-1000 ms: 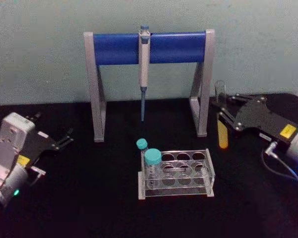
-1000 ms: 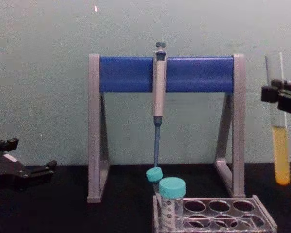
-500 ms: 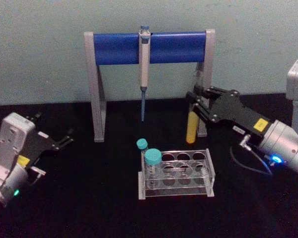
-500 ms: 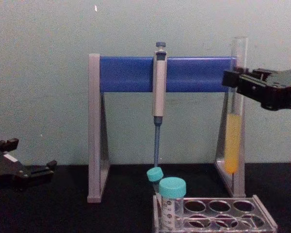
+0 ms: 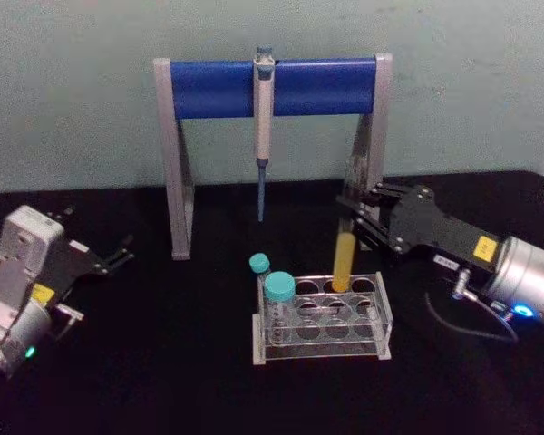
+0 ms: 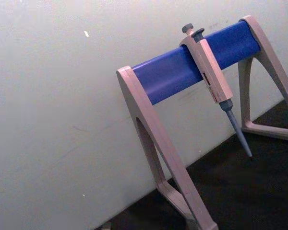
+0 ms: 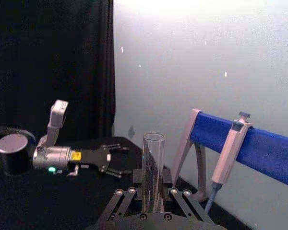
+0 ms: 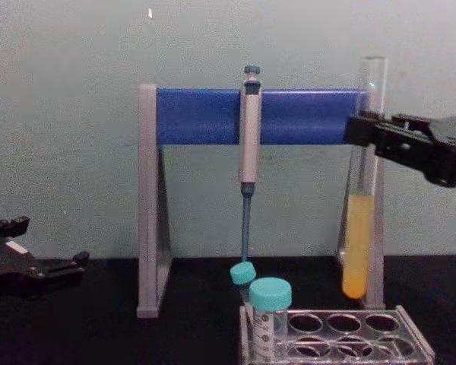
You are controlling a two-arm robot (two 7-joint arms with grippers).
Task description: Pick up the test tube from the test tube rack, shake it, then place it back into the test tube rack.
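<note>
Above the back row of the rack, the right hand (image 5: 349, 220) is clamping the test tube (image 5: 344, 261) on its bare upper glass, above the yellow liquid. The tube is hanging nearly upright, its round bottom just over a hole and, it seems, not yet seated. It is judged light, stiff, smooth, breakable and uncapped. It is therefore best pinched where it is now, firmly but gently, and kept upright. The rack (image 5: 386, 319) is standing on the black bench (image 5: 163, 362). Count: one long tube, two teal-capped tubes (image 5: 278, 288), one rack, one pipette (image 5: 263, 100) on one stand (image 5: 208, 88). The left hand (image 5: 102, 237) is lying idle at the bench's left, fingers spread.
</note>
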